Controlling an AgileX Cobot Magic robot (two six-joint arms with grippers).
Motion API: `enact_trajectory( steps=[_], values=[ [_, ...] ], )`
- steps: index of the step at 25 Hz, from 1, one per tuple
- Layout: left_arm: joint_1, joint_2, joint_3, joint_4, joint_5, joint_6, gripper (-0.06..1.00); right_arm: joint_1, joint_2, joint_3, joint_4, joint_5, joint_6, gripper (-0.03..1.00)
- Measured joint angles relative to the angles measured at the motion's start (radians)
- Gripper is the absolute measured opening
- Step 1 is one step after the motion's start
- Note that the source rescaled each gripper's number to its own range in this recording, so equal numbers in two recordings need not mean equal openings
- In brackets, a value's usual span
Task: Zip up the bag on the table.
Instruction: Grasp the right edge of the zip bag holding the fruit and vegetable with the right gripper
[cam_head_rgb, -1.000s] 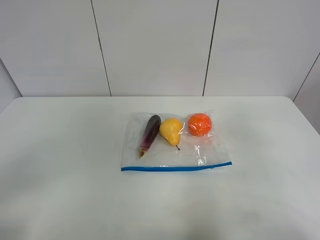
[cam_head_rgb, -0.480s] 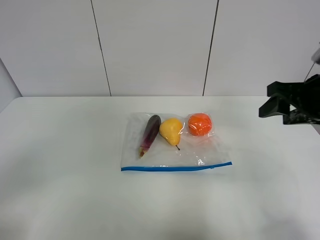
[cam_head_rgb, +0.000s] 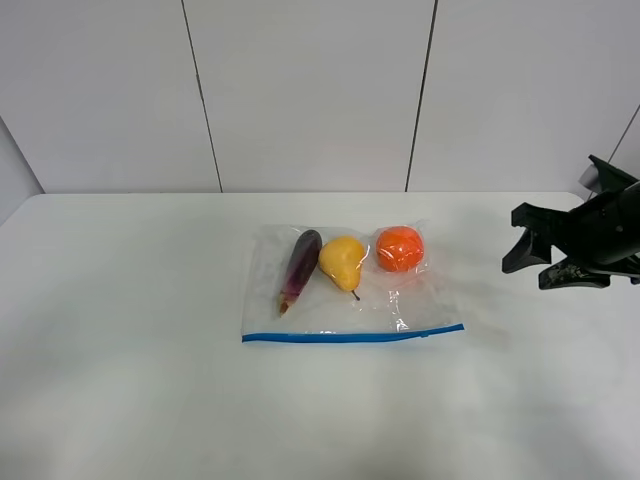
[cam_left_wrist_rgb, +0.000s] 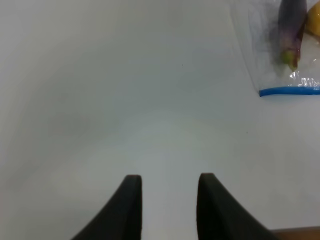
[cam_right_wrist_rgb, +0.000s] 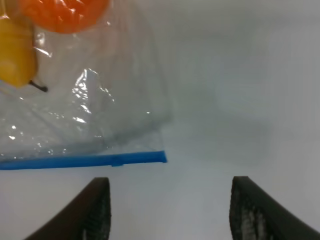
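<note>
The clear bag (cam_head_rgb: 350, 290) lies flat in the middle of the white table (cam_head_rgb: 130, 300). Its blue zipper strip (cam_head_rgb: 352, 336) runs along the near edge. Inside are an eggplant (cam_head_rgb: 300, 268), a yellow pear (cam_head_rgb: 342, 262) and an orange (cam_head_rgb: 399, 248). My right gripper (cam_head_rgb: 524, 264) hovers to the right of the bag, apart from it, jaws wide open and empty. In the right wrist view the gripper (cam_right_wrist_rgb: 170, 210) faces the strip's right end (cam_right_wrist_rgb: 150, 157). My left gripper (cam_left_wrist_rgb: 167, 200) is open and empty over bare table; the bag's left corner (cam_left_wrist_rgb: 287, 91) lies off to one side.
Grey wall panels (cam_head_rgb: 310, 90) stand behind the table's far edge. A brown strip (cam_left_wrist_rgb: 295, 233) shows past the table's edge in the left wrist view. The left arm does not show in the exterior view.
My right arm has come into the exterior view from the right edge and moved left and lower toward the bag. The bag has not moved.
</note>
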Motion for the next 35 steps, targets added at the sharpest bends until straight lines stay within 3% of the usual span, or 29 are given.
enact_trajectory(
  steps=[7, 18, 23, 28, 35],
  values=[
    [0.0, 0.0, 0.0, 0.0, 0.0, 0.0, 0.63, -0.062, 0.154, -0.001, 0.291, 0.044, -0.198, 0.78],
    [0.0, 0.0, 0.0, 0.0, 0.0, 0.0, 0.63, -0.067, 0.34, -0.002, 0.434, 0.038, -0.36, 0.78],
    [0.0, 0.0, 0.0, 0.0, 0.0, 0.0, 0.63, -0.067, 0.431, -0.003, 0.54, 0.055, -0.496, 0.78],
    [0.0, 0.0, 0.0, 0.0, 0.0, 0.0, 0.63, -0.067, 0.496, -0.004, 0.577, 0.065, -0.565, 0.78],
    [0.0, 0.0, 0.0, 0.0, 0.0, 0.0, 0.63, -0.067, 0.516, -0.004, 0.603, 0.082, -0.636, 0.67]
  ],
)
